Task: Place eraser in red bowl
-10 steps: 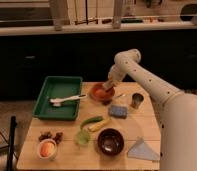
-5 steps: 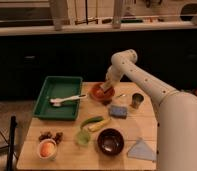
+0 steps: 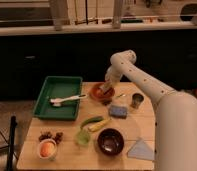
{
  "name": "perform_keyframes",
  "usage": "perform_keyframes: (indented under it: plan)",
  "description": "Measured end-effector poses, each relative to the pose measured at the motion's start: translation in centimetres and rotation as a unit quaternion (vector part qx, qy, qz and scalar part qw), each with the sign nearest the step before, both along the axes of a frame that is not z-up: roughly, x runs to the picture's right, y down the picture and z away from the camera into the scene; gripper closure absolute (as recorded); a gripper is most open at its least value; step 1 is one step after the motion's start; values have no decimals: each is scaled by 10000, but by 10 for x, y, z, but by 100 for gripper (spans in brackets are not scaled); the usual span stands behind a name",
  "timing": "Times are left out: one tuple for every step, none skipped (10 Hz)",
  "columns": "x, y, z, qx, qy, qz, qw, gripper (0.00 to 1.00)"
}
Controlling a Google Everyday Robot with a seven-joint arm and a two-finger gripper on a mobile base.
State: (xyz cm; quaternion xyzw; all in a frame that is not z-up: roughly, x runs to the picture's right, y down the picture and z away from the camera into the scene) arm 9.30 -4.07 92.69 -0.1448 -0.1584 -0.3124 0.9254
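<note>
On counter, 12–1 o'clock (dial centred on the top, 12 = far edge): red bowl (image 3: 95, 93), upright, mouth up, close to the far edge.
Claw: claw (image 3: 108, 90) is down at the bowl's right side, clenched; can't tell whether anything is in it.
Eraser: can't make it out; it doesn't show on the bare wood, and the claw hides part of the bowl's inside.
Eraser axis: cannot tell.
Surface: counter (image 3: 67, 156), light wood, level.
Room: dark cabinet front behind, with a pale ledge and upright posts above it.
10 o'clock: green tray (image 3: 46, 105) with a white utensil (image 3: 62, 100) lying left–right in it; narrow gap to the bowl.
2 o'clock: blue-grey pad (image 3: 118, 111) just in front of the bowl, metal cup (image 3: 137, 100) to its right.
Centre: green-yellow pieces (image 3: 94, 122), green cup (image 3: 82, 137).
5 o'clock: dark bowl (image 3: 111, 141), grey cloth (image 3: 140, 149) near the front-right corner.
8 o'clock: dark cluster (image 3: 51, 135), white dish (image 3: 47, 149).
Open room: bare wood between pad and cloth; also a strip between tray and dark cluster.
Right edge: covered by the robot's body.
</note>
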Motion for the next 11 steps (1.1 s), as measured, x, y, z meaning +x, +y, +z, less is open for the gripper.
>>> perform_keyframes:
  plan:
    - [-1,0,0,-5,-10,-18,10000,97]
    - [-2,1,1,-10,-18,-36,10000,97]
    - [-2,1,1,-11,-22,-47,10000,97]
    - [-3,0,2,-11,-29,-59,10000,97]
    - [-4,0,2,-14,-31,-68,10000,97]
    - [-5,0,3,-29,-29,-66,10000,96]
    - [-5,0,4,-40,-24,-58,10000,91]
    - [-6,-1,4,-60,-27,-63,10000,81]
    - [-7,-1,5,-86,-26,-70,9999,68]
    - [-7,-1,5,-102,-28,-71,9999,59]
    - [-7,0,5,-117,-28,-75,9999,51]
